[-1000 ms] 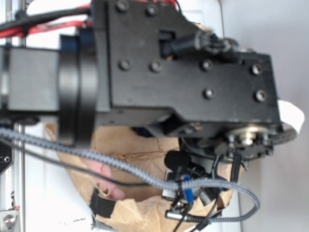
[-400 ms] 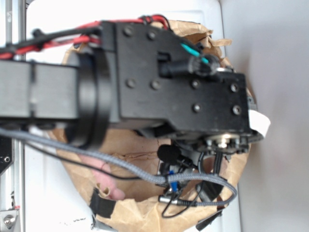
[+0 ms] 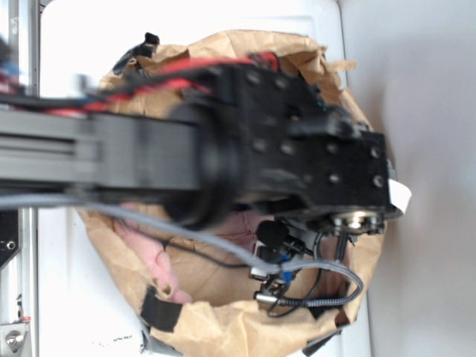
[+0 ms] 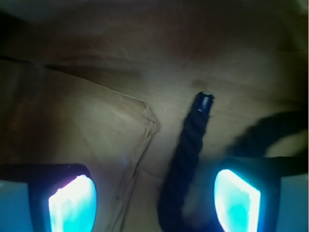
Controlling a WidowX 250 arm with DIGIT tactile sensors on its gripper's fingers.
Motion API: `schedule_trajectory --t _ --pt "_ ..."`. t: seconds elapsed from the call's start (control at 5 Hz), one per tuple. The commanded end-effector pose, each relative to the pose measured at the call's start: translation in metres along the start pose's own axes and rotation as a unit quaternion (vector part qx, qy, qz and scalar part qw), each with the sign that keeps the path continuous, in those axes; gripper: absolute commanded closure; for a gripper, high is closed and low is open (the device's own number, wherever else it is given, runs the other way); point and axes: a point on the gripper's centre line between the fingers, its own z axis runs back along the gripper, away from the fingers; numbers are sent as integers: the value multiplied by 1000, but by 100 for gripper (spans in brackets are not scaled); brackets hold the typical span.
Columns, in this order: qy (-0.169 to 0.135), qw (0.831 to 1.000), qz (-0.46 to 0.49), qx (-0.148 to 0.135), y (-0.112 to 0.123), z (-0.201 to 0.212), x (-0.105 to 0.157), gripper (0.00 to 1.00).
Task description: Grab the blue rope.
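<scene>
Since a moment ago, the black robot arm (image 3: 282, 160) has dropped lower in the overhead view, uncovering more of the top rim of a crumpled brown paper bag (image 3: 223, 44); the arm is blurred with motion. That bag lies open on a white table (image 3: 186, 18), and a pink plush toy (image 3: 160, 260) rests inside along its left wall, under a thin grey cable (image 3: 223, 245). From the wrist camera, the gripper (image 4: 154, 193) has its two glowing cyan fingertips (image 4: 72, 203) spread wide apart, gripping nothing. Between them, closer to the right pad, lies the blue rope (image 4: 186, 154), dark and twisted, on the brown paper floor of the bag. Its long axis runs nearly straight up the picture, leaning slightly right, with a blunt cut end pointing away from the gripper.
</scene>
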Motion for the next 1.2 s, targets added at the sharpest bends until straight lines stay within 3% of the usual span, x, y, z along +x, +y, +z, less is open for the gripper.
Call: schedule_trajectory --t 0.0,1.0 --pt "-48 999 -7 -5 14 10 28 0" --pt "-55 998 -23 -1 18 14 32 0"
